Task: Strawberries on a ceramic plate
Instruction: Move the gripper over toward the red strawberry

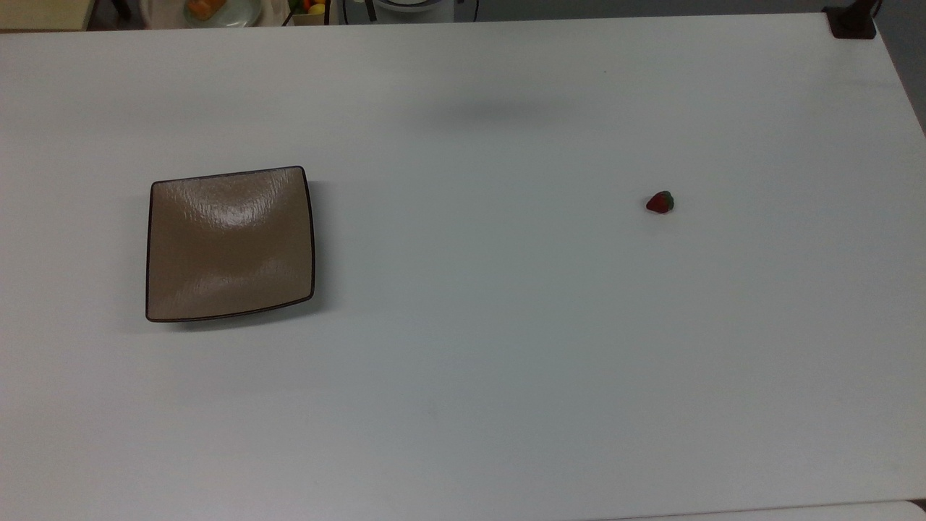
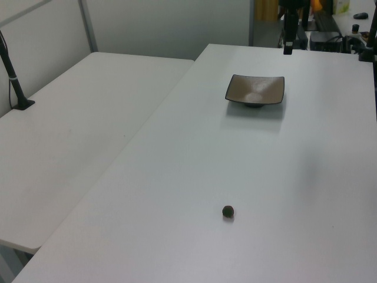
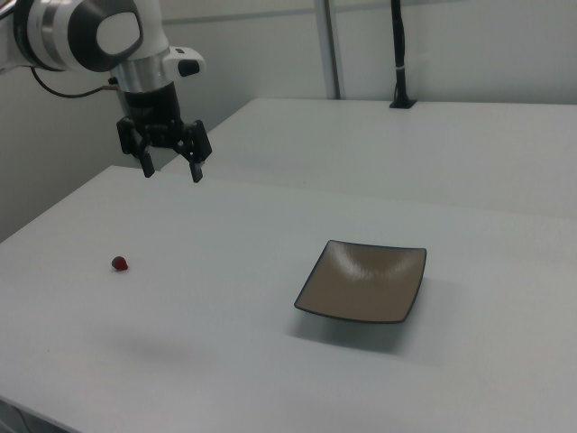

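A tiny red strawberry (image 1: 659, 202) with a dark green cap lies alone on the white table (image 1: 477, 347), toward the top view's right. It shows as a dark speck (image 2: 228, 211) in the left view and as a red dot (image 3: 119, 263) in the right view. The square tan-brown ceramic plate (image 1: 230, 243) with a thin dark rim sits bare toward the top view's left, also seen as plate (image 2: 255, 90) and plate (image 3: 364, 281). My gripper (image 3: 171, 170) hangs open high above the table in the right view, up and right of the strawberry, holding nothing.
A round pale plate with orange food (image 1: 217, 10) and other small items lie beyond the table's far edge in the top view. A black post base (image 1: 852, 22) stands at the far right corner. A second white table (image 2: 76, 141) adjoins on the left view's left.
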